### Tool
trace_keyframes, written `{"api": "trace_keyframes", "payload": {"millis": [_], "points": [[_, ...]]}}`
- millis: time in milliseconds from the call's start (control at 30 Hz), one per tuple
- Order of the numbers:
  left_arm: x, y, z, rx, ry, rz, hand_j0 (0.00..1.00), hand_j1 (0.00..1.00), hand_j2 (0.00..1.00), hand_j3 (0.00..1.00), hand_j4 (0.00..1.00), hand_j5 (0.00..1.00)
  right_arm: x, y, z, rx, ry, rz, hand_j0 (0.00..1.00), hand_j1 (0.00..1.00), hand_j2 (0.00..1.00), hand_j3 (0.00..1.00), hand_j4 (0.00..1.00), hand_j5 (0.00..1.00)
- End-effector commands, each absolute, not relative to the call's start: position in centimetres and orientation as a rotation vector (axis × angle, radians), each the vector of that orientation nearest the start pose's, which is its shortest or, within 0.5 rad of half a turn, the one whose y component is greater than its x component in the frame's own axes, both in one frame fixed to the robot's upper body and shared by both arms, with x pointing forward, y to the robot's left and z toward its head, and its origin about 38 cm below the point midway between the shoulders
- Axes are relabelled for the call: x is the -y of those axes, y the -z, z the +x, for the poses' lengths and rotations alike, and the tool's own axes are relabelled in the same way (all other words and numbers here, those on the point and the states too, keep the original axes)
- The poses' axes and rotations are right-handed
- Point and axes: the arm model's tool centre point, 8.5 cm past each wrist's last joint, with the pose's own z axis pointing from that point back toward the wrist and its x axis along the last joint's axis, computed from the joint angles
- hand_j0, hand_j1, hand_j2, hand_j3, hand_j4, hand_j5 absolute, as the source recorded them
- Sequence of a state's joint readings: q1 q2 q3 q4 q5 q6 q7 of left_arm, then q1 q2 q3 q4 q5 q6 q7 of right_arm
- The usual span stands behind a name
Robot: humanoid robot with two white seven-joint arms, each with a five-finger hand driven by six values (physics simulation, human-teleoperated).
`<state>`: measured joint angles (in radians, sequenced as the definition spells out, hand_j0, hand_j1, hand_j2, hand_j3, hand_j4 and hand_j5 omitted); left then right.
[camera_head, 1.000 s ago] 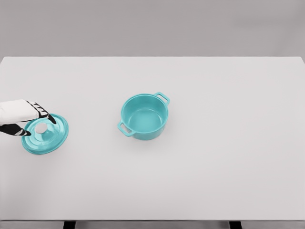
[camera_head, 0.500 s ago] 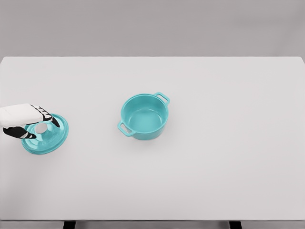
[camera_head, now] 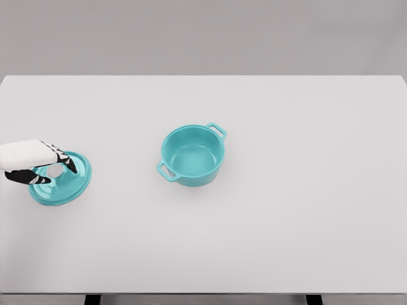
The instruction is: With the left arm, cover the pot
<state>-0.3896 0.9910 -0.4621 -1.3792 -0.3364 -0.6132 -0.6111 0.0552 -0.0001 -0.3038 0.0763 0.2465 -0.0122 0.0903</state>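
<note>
The lid, at nine o'clock from the open pot, is approached at its knob by the left hand; whether the knob is gripped cannot be told.

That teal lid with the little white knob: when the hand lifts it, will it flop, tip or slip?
The lid looks like a rigid, glossy disc, so it probably won't bend. The left hand has its fingers around only the small white knob, so the wide rim may tilt or swing. Its smooth finish suggests it could slide on the table if nudged.
</note>
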Motion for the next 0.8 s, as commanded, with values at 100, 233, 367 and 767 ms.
{"api": "trace_keyframes", "payload": {"millis": [100, 233, 367, 767], "points": [[-41.2, -17.0, 38.7, 1.083, 1.981, 0.339, 0.6, 0.6, 0.6, 0.6, 0.6, 0.6, 25.6, 25.8, -5.9, -0.111, 0.068, 0.022, 1.0, 1.0, 1.0, 1.0, 1.0, 1.0], [-41.2, -16.9, 38.8, 1.085, 1.979, 0.337, 0.55, 0.55, 0.55, 0.55, 0.55, 0.55, 25.6, 25.8, -5.9, -0.111, 0.068, 0.022, 1.0, 1.0, 1.0, 1.0, 1.0, 1.0], [-41.2, -16.9, 38.8, 1.083, 1.979, 0.338, 0.55, 0.55, 0.55, 0.55, 0.55, 0.55, 25.6, 25.8, -5.9, -0.111, 0.068, 0.022, 1.0, 1.0, 1.0, 1.0, 1.0, 1.0], [-39.9, -18.3, 38.6, 1.128, 2.017, 0.345, 0.53, 0.53, 0.53, 0.53, 0.53, 0.53, 25.6, 25.8, -5.9, -0.111, 0.068, 0.022, 1.0, 1.0, 1.0, 1.0, 1.0, 1.0]]}}
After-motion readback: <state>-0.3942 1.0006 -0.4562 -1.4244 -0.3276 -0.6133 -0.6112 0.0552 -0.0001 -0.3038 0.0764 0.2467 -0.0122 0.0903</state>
